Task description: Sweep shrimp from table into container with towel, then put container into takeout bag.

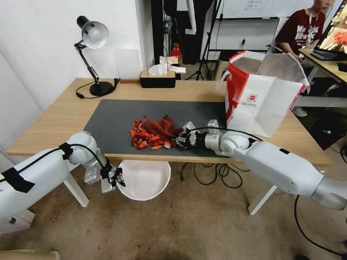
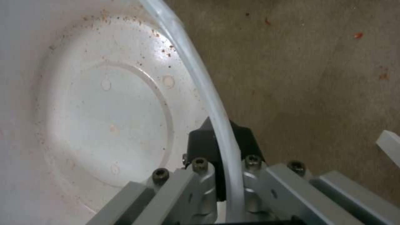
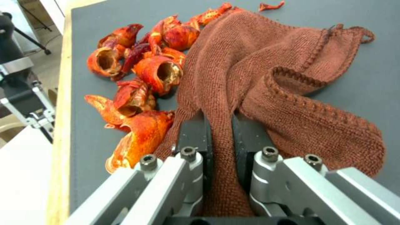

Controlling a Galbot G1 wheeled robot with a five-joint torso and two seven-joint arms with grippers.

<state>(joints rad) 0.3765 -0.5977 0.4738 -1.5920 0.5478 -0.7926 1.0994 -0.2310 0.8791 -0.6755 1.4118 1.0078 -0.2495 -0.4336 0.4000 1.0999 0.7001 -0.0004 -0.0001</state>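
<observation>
Two grippers engaged: left gripper (image 2: 221, 147) pinches the container (image 1: 144, 179) rim below the tabletop (image 1: 65, 115) edge as catcher; right gripper (image 3: 220, 131) clamps the towel (image 3: 267, 72) behind the shrimp (image 1: 146, 136), for sweeping.

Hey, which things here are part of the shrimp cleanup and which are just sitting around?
In the job: shrimp, towel in right gripper, container held by left gripper, takeout bag, table.
Lying about: desk lamp, tissue box.

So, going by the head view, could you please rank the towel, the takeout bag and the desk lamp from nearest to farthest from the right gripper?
1. Towel, pinched in the right gripper.
2. Takeout bag, on the table's right.
3. Desk lamp, far-left corner.
</observation>
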